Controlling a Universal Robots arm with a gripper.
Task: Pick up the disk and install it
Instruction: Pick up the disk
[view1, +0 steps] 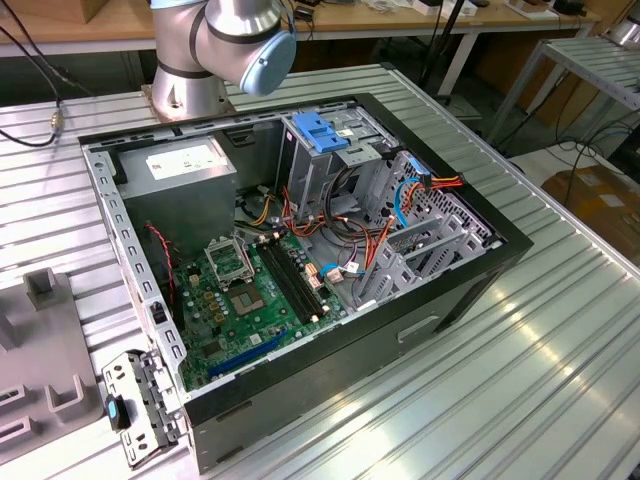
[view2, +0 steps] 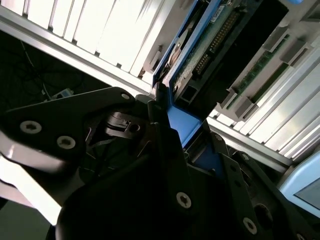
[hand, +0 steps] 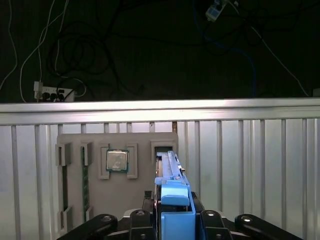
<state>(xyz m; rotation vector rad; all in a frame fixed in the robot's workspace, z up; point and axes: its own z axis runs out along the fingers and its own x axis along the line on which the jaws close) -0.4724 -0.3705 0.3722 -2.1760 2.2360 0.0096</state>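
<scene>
While the pincer (hand: 172, 222) clamps the disk (hand: 172, 192) at lower centre, pickup appears done — installation in the case (view1: 300, 400) is left.

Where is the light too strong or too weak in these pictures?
Exterior view: glare streaks on the ribbed aluminium table. Second wrist view: its slats wash out white. First wrist view: dark upper half, yet the flat dark disk with blue side rails is well lit.
</scene>
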